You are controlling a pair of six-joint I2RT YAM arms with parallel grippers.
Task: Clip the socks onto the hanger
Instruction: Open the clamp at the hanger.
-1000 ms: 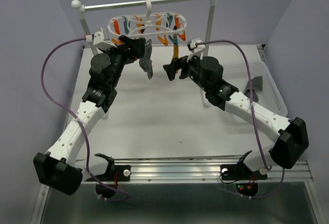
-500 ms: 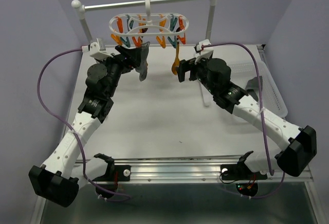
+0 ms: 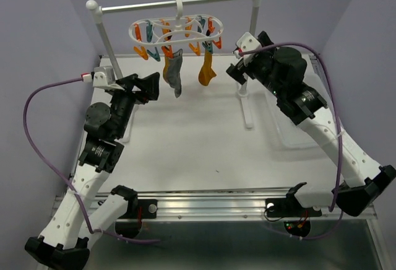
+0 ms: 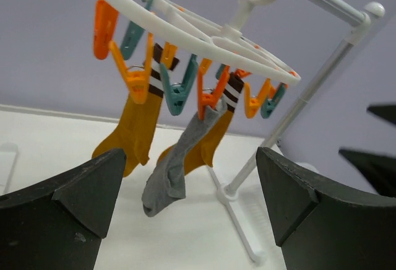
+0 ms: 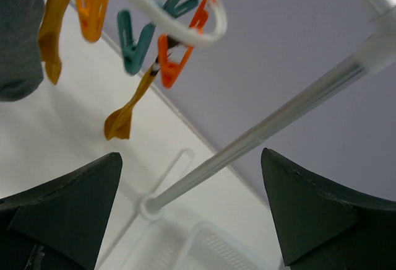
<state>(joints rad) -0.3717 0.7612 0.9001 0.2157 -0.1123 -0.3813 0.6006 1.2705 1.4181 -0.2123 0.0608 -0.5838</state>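
The hanger (image 3: 176, 30) hangs from the rail (image 3: 173, 2) at the top middle of the top view. Three socks (image 3: 174, 75) are clipped to it: one grey sock (image 4: 176, 165) and two orange socks (image 4: 136, 124) with dark stripes. They dangle above the table (image 3: 185, 140).

The left gripper (image 3: 150, 87) is left of the socks, fingers spread wide, holding nothing. The right gripper (image 3: 237, 70) is right of them, fingers spread wide and bare too.

A clear basket (image 5: 207, 245) sits on the right side of the table. The right arm covers most of it, so I cannot tell what is inside.
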